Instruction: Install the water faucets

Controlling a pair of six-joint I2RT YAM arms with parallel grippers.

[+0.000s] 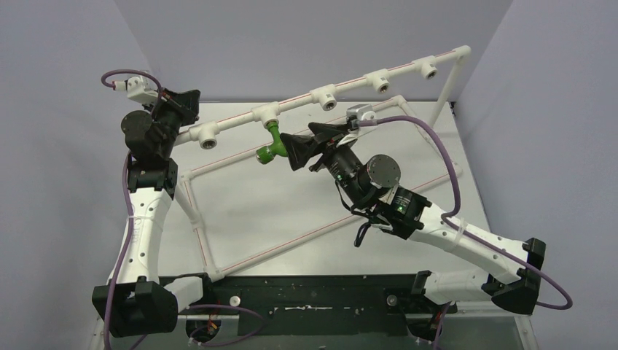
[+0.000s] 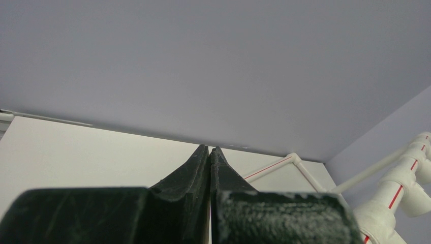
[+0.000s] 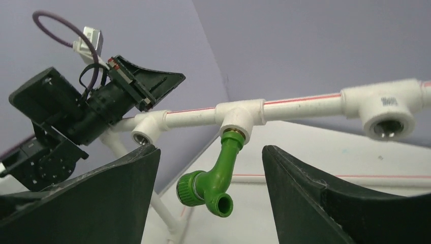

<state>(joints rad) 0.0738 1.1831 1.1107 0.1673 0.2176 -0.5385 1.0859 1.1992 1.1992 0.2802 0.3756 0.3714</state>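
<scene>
Squarely between the spread fingers of the right gripper (image 3: 209, 152), the bright-green water faucet (image 3: 216, 175) hangs in the lower centre of the right wrist frame. Neither finger touches it. Its metal end sits in the mouth of a white tee fitting (image 3: 239, 114) on the pipe rail (image 3: 300, 104), and the bent spout points down toward the camera.

From above, the water faucet (image 1: 272, 144) appears just left of the frame's centre, under the second fitting (image 1: 265, 114) from the rail's (image 1: 299, 102) left end. The right gripper (image 1: 290, 152) is just beside it on the right, jaws open toward it, over the white table (image 1: 291, 211).

At upper left of the overhead frame, the left gripper (image 1: 191, 98) is raised near the rail's left end, well apart from the faucet. Its own wrist view shows the left gripper (image 2: 209, 148) with its black fingers pressed together on nothing, pointing at the grey wall.
</scene>
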